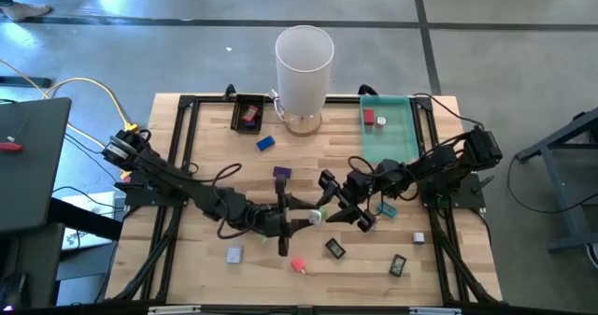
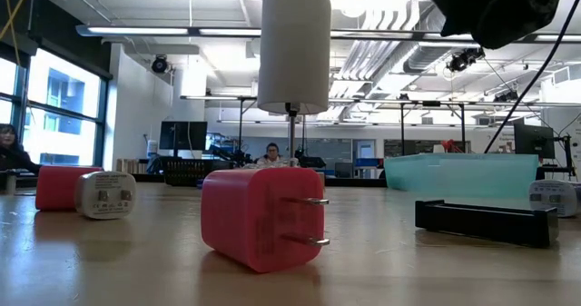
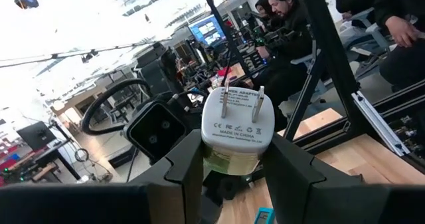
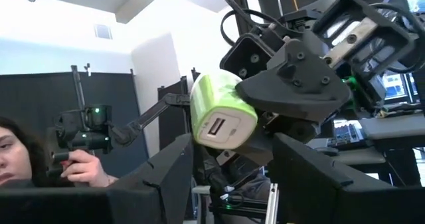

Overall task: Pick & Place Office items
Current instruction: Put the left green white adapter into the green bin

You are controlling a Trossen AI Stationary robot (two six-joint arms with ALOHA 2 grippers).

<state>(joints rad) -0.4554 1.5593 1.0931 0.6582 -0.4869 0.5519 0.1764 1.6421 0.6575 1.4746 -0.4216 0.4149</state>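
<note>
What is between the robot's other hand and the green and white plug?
Nothing visible. The left gripper holds the green and white plug up over the table's middle, and the right gripper's open fingers face it with only air between.

the pronged white face of the charger plug (image 3: 237, 121) held up in the left wrist view carries the words "adapter" and "made in china". the finer print around them is too small to read.
</note>
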